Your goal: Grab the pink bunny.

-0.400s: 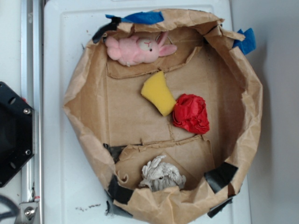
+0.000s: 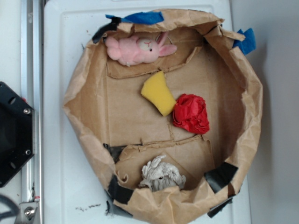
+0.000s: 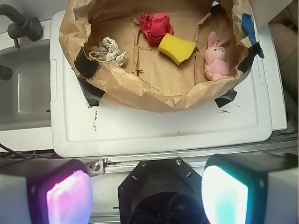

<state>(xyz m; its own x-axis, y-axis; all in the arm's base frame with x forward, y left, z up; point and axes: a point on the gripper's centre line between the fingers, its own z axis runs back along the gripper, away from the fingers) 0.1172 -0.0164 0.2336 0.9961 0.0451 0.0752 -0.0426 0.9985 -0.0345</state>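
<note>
The pink bunny (image 2: 138, 49) lies on its side at the back of the brown paper bin (image 2: 88, 74), ears pointing right; in the wrist view the pink bunny (image 3: 216, 58) rests against the bin's right wall (image 3: 154, 95). My gripper (image 3: 147, 191) hangs high above the robot's black base, well short of the bin. Its jaws stand wide apart, a pink-lit pad (image 3: 69, 196) on the left and a teal-lit pad (image 3: 225, 193) on the right, with nothing between them. The exterior view shows no gripper.
Inside the bin lie a yellow sponge (image 2: 159, 93), a red cloth wad (image 2: 191, 113) and a grey crumpled rag (image 2: 161, 175). The bin stands on a white board (image 3: 163, 135). The black robot base (image 2: 14, 133) is at the left. A sink (image 3: 23, 93) lies beside the board.
</note>
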